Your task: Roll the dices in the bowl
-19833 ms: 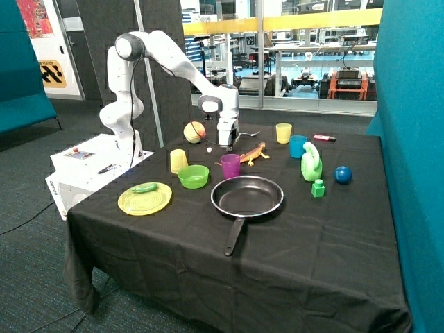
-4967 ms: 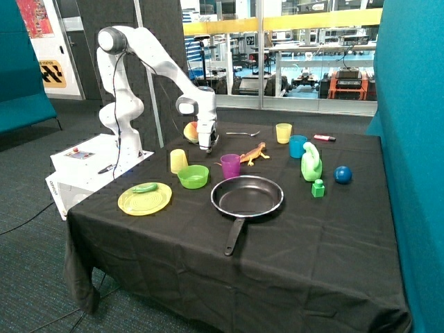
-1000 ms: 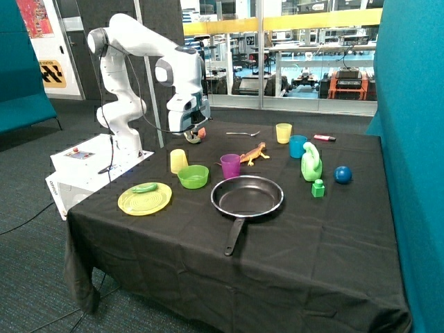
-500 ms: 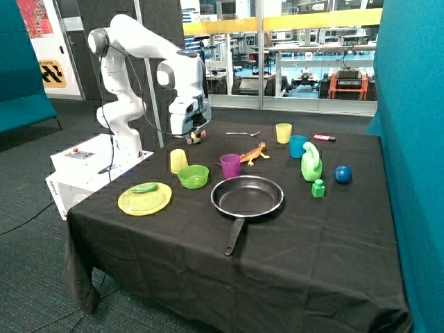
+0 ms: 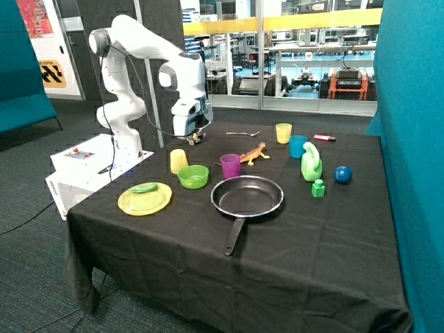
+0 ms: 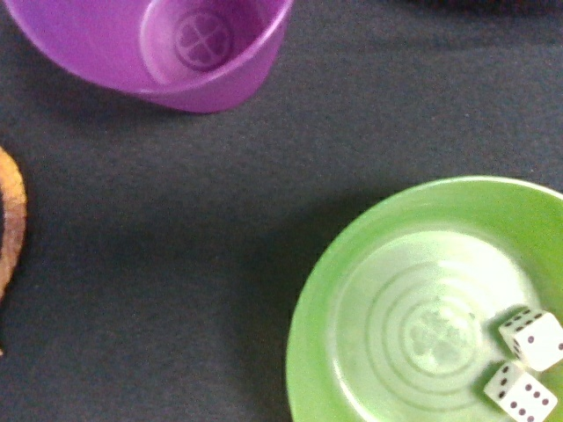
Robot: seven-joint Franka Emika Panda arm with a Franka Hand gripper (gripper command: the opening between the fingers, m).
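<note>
The lime-green bowl [image 5: 193,182] stands on the black cloth between a yellow cup [image 5: 178,161] and a purple cup [image 5: 230,166]. In the wrist view the bowl [image 6: 308,299] holds two dice side by side at its floor's edge, one [image 6: 533,338] touching the other [image 6: 521,392]. Both look white with black pips. My gripper [image 5: 195,137] hangs in the air behind and above the bowl, apart from it. No finger shows in the wrist view. The purple cup [image 6: 176,44] is empty.
A black frying pan [image 5: 247,196] lies in front of the purple cup. A yellow-green plate [image 5: 144,201] lies toward the robot base. An orange lizard toy [image 5: 253,153], more cups [image 5: 283,132], a green watering can [image 5: 311,163] and a blue ball [image 5: 343,174] stand further back.
Since the first picture the arm has swung from beside the purple cup to above the yellow cup side and risen. In the last second the gripper has barely shifted.
</note>
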